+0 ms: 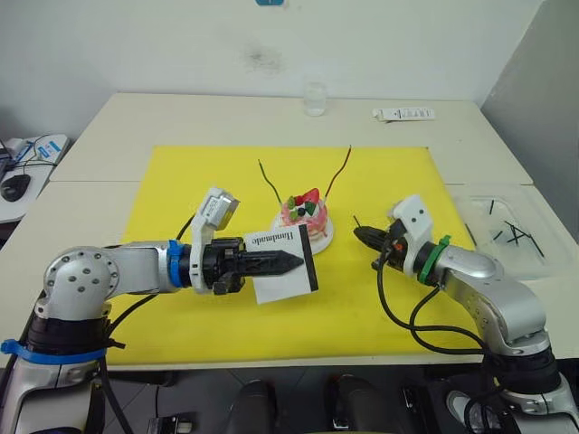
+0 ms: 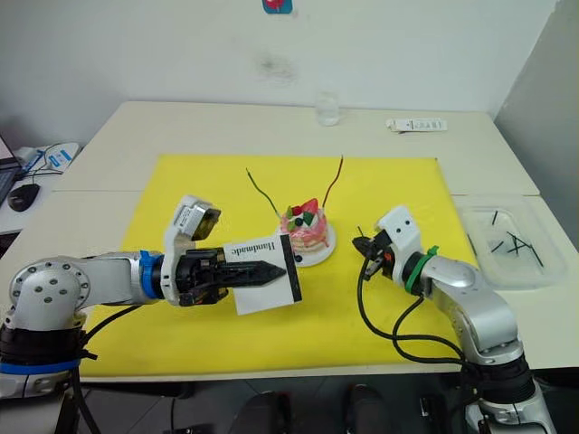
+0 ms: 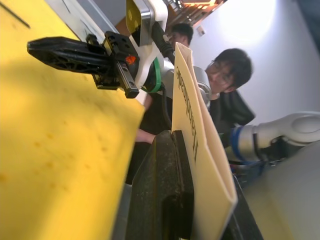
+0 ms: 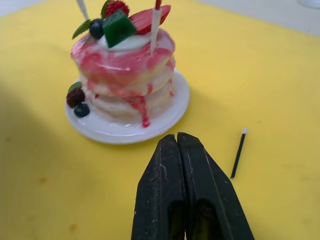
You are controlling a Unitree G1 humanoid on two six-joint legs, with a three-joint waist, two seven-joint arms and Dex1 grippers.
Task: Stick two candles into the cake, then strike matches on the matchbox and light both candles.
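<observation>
**Matchbox pinched, both candles standing in cake**

White wall behind, pale counter (image 1: 181, 117) with a yellow mat (image 1: 389, 181) spread over its middle. I'm using the cake (image 1: 303, 215) as my landmark: pink, on a white plate (image 4: 177, 107), sitting about mid-mat.

Both candles are stuck in the top of the cake. Green candle (image 1: 269, 181) leans off toward my left, red candle (image 1: 338, 172) leans off toward my right, both rising behind the cake toward the wall.

My left gripper (image 1: 291, 263) is just in front of the cake and slightly to my left of it, jaws pinching the matchbox (image 1: 282, 267), which I hold off the mat with its lettered face up and tilted. One corner of the matchbox overlaps the plate edge in the head view; can't tell if it touches.

My right gripper (image 1: 358, 234) is to my right of the cake, near it but apart, pointing at it. Jaws pressed together, nothing visible between them in the right wrist view. One match (image 4: 238, 153) lies flat on the mat just beside those jaws, on the side away from the cake.

More matches (image 1: 516, 231) sit in a clear tray (image 1: 543, 262), well to my right of the cake, off the mat. Glass (image 1: 314, 98) behind the cake near the wall. White strip-like item (image 1: 403, 114) at the back right, can't tell what. Left wrist view catches people (image 3: 227, 75) behind my right gripper.
</observation>
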